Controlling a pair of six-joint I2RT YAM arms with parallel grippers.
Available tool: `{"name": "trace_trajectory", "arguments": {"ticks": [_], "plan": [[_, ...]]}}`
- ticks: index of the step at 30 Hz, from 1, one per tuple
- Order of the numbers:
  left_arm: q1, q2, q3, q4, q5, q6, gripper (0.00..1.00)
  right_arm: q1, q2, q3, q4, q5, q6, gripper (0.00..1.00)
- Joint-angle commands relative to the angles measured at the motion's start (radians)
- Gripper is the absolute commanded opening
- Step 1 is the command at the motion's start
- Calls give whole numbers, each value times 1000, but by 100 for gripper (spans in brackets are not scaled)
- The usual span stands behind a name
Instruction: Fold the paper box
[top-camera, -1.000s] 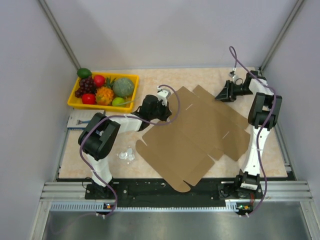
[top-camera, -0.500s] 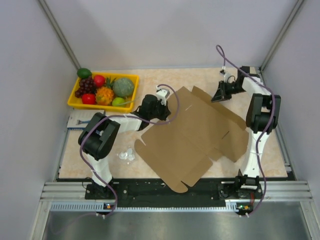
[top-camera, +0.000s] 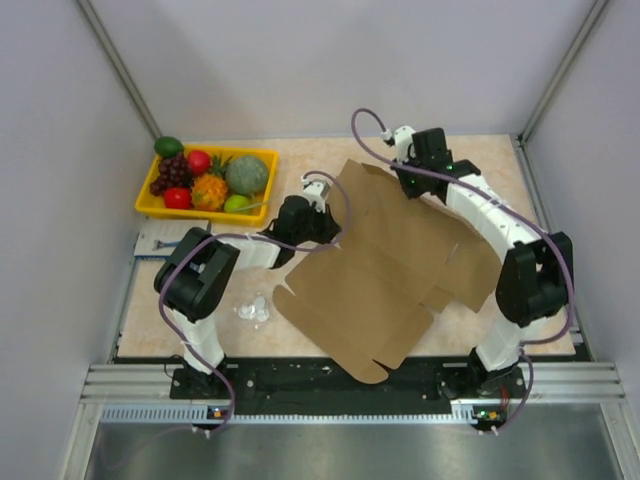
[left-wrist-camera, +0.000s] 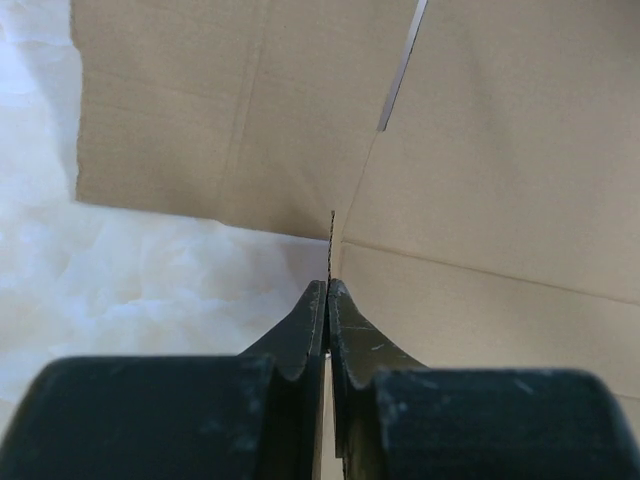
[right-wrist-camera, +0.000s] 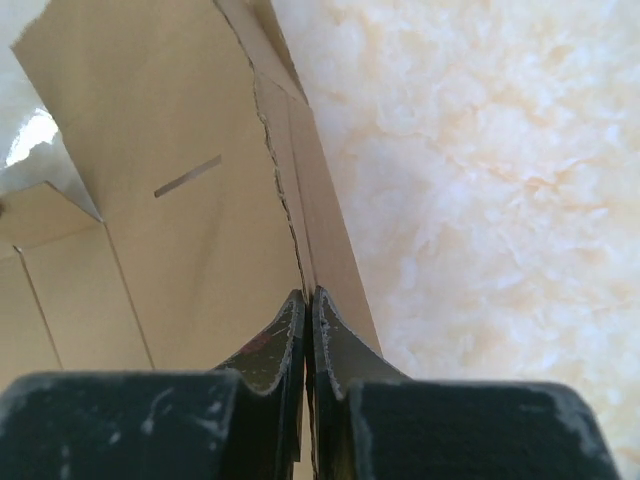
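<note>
The tabletop (top-camera: 490, 155) is pale and smooth. The paper box (top-camera: 370, 290) lies opened out across the middle of the picture, with its far flap tipped up. It looks light and thin, so it may slide. It looks stiff too, so it should bend best along its pressed lines. The flap edges look like the best places to hold. The yellow tray (top-camera: 150, 205) of fruit sits at the upper left, apart from the box. The right claw (right-wrist-camera: 305, 300) was off at the upper right a moment ago. Now it has swung over and pinched shut on the far flap's edge, lifting it. The left claw (left-wrist-camera: 328, 290) stays squeezed on the box's left edge.
</note>
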Motion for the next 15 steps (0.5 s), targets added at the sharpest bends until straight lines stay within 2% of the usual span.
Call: {"name": "trace_trajectory", "arguments": {"ticks": [1, 7, 11, 15], "plan": [[-18, -28, -68, 78, 68, -62, 7, 148, -175, -156, 105, 145, 3, 0], [-17, -46, -172, 213, 94, -91, 18, 283, -345, -479, 438, 174, -181, 0], [-15, -72, -258, 323, 120, -96, 35, 335, -414, -562, 512, 197, -240, 0], [-12, -120, -339, 391, 148, -82, 47, 349, -449, -637, 566, 214, -279, 0]]}}
